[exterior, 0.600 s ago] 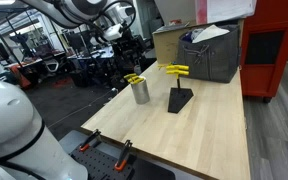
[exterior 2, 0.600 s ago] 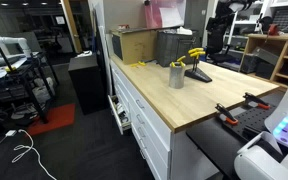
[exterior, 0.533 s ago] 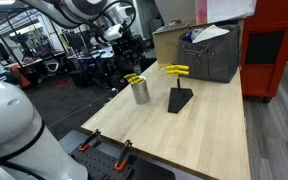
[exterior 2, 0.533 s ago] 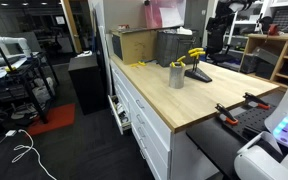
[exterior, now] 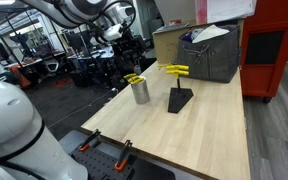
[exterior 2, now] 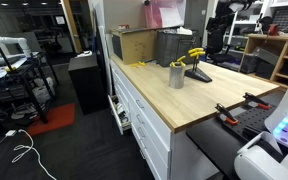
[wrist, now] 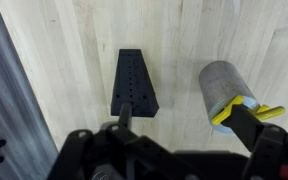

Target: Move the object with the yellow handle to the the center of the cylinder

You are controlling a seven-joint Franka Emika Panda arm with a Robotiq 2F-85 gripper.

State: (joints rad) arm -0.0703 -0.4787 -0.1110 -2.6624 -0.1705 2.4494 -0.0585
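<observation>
Yellow-handled tool (exterior: 175,70): lies across the top of the post on the black stand (exterior: 180,99), long axis roughly level, clear of the cup. It is probably the one to move, though that is a judgement.
Second yellow tool (wrist: 246,112): sits at the cylinder's mouth, with its handle jutting out over the rim to one side, not centred.
Cylinder (wrist: 224,88): upright on the wooden table (exterior: 199,140), just beside the stand.
Gripper (wrist: 174,130): high above both things. Its dark fingers are spread wide with only bare wood between them, gripping nothing.
Deciding relation: in the wrist view the stand lies below the jaws toward one finger and the cup below the other finger. The stand-top tool itself is not visible there.
Next move, as judged: descend, close across the handle's short width, then carry it a short way sideways to the cup.
</observation>
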